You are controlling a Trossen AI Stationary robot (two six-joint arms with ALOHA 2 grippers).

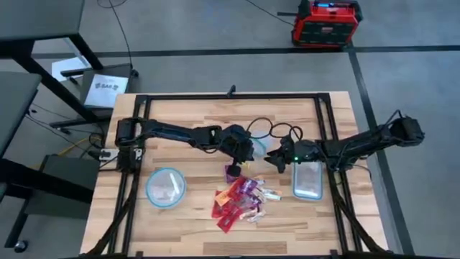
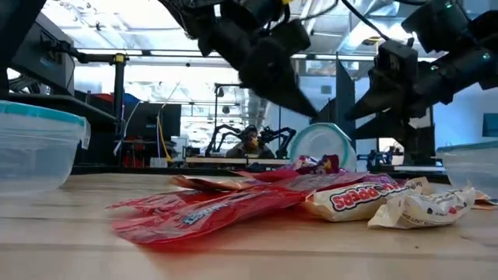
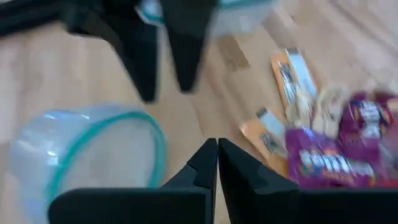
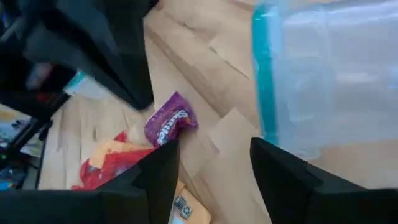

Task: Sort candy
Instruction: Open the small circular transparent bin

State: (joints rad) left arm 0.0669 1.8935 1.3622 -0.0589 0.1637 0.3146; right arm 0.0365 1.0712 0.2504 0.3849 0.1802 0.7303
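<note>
High view: purple candy (image 1: 233, 173) lies at 6 o'clock, just beside left gripper (image 1: 244, 152), fingers pressed together, empty. Right gripper (image 1: 275, 162) spread, empty, farther, at candy's 2 o'clock.

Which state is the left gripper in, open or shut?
Shut. In the left wrist view the left gripper shows its two dark fingers pressed together with nothing between them.

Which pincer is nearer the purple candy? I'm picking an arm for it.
Left. The left pincer hangs just beyond the purple candy, nearly over it; the right pincer is off to its right, beside the tub.
</note>
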